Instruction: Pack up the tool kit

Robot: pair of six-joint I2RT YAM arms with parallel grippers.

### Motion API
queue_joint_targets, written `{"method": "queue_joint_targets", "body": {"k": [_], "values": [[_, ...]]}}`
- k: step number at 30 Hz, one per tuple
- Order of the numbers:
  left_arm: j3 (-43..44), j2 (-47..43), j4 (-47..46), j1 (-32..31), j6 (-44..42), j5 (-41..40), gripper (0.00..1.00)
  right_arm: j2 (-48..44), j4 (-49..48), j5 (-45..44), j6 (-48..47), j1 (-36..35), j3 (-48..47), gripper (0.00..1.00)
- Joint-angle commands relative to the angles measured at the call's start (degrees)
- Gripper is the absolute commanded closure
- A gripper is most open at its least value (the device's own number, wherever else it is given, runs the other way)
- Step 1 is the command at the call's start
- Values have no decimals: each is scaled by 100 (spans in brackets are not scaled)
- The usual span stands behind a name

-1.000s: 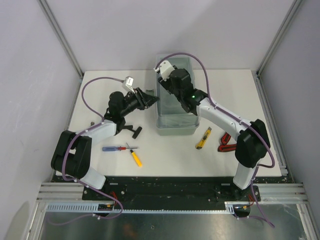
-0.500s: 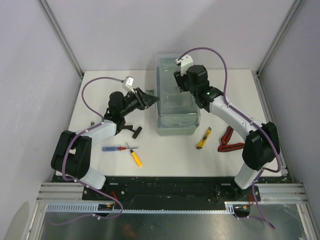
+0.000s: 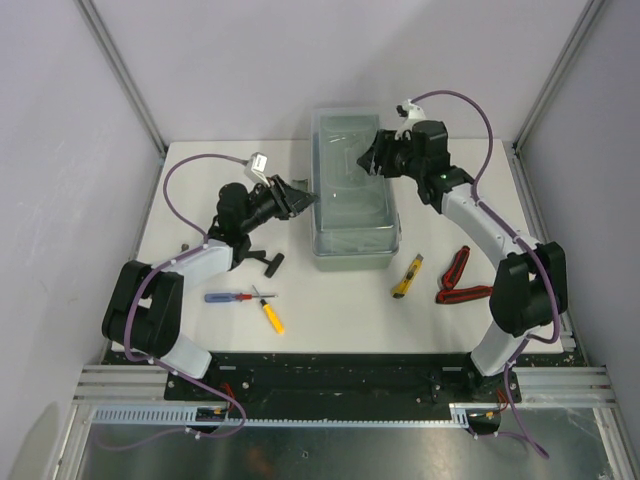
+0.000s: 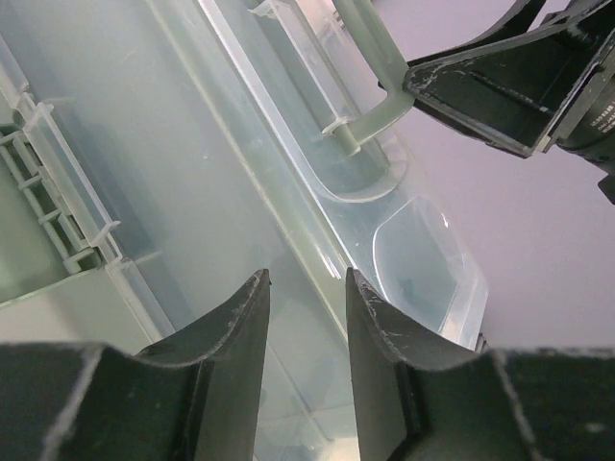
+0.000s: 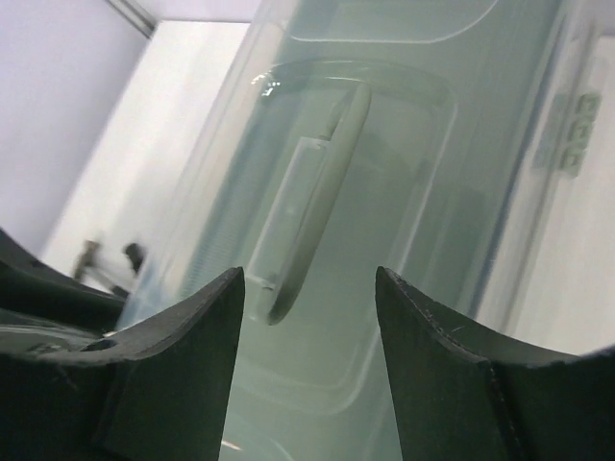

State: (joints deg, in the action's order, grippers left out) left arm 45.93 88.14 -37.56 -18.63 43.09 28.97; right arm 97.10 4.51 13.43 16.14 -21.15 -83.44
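The tool kit (image 3: 350, 215) is a sage-green box with a clear lid (image 4: 404, 240) at the table's middle back. My left gripper (image 3: 308, 200) sits at the box's left edge. In the left wrist view its fingers (image 4: 306, 279) stand narrowly apart with the lid's rim running between them. My right gripper (image 3: 366, 160) hovers open over the box's back right, above the lid's handle (image 5: 322, 182). On the table lie a hammer (image 3: 265, 260), a blue-handled screwdriver (image 3: 232, 297), a yellow screwdriver (image 3: 271, 317), a yellow knife (image 3: 406, 277) and red pliers (image 3: 458, 280).
Grey walls and metal posts enclose the table at the back and both sides. The tools lie in front of the box, left and right. My right gripper's fingers (image 4: 500, 86) show at the top right of the left wrist view.
My right arm has moved a little to the right over the box's back, and its gripper now points left over the lid. The left arm and the tools have not moved.
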Motion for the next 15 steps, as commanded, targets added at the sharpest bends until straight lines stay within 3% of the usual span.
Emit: {"method": "queue_joint_targets", "body": {"k": [1, 7, 15], "values": [[-273, 422, 1489, -156, -345, 109, 60, 75, -274, 582, 1271, 60, -17, 38], [-257, 435, 1491, -158, -341, 107, 59, 252, 1, 791, 1801, 26, -253, 41], [-258, 396, 1495, -168, -337, 101, 59, 496, 358, 164, 1730, -177, -567, 48]]}}
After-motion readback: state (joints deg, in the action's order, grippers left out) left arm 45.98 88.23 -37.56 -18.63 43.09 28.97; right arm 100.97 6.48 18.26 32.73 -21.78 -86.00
